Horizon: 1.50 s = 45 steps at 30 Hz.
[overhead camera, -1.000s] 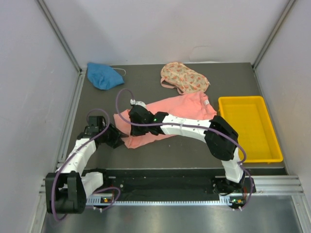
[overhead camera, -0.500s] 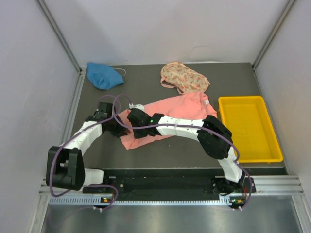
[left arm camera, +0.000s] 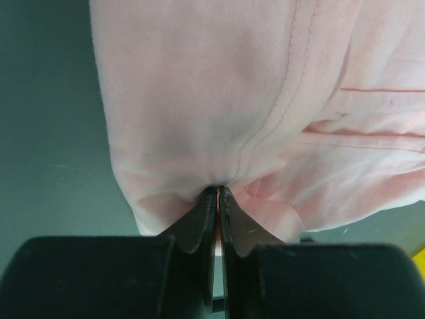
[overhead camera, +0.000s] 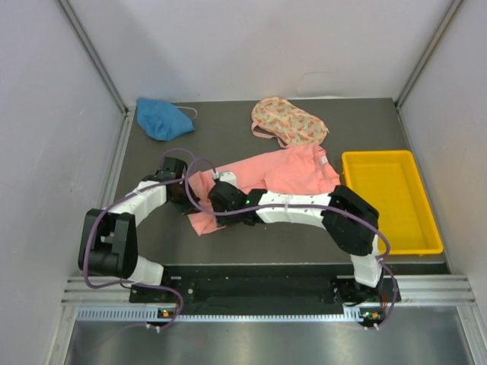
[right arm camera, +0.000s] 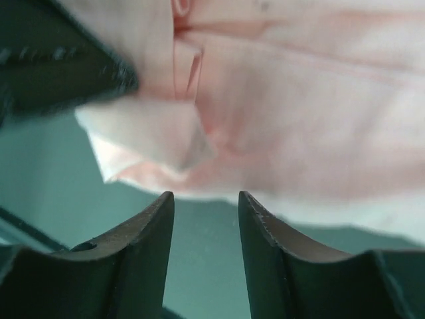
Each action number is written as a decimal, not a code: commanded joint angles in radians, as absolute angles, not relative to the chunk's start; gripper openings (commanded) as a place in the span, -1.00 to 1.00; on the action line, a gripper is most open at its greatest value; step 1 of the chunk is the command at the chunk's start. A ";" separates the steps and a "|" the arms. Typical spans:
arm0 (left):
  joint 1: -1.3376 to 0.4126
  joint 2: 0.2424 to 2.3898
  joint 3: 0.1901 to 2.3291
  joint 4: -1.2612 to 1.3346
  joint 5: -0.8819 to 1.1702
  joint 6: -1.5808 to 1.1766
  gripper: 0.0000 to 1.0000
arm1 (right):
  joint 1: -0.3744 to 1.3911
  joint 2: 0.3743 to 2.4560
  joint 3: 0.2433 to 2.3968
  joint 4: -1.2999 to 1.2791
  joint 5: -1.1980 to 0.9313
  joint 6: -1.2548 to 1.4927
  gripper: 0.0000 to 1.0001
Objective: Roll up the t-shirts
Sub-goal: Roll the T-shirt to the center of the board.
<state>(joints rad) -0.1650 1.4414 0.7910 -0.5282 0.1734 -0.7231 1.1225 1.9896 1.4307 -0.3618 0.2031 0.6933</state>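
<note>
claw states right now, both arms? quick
Left claw: closed, pinching a fold of the pink t-shirt.
Right claw: open, holding nothing, the same shirt's edge just ahead of it.

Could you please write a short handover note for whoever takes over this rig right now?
Left gripper: shut on a fold of the salmon-pink t-shirt, at its left end.
Right gripper: open, holding nothing, close by that cloth.
Blue bag and floral bag lie bunched at the far side; yellow tray at the right.
Done: pink tee's end gathered. Left: roll it.
</note>
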 commanded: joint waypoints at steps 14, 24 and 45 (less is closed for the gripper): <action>-0.169 1.500 0.919 -0.584 0.181 -0.652 -0.67 | 1.247 1.830 1.042 0.383 0.402 0.979 0.09; -0.167 1.519 0.988 -0.646 0.158 -0.585 -0.64 | 1.239 1.931 1.017 0.544 0.459 1.092 0.09; -0.166 1.580 1.074 -0.692 0.138 -0.522 -0.63 | 1.244 1.983 0.970 0.669 0.485 1.147 0.10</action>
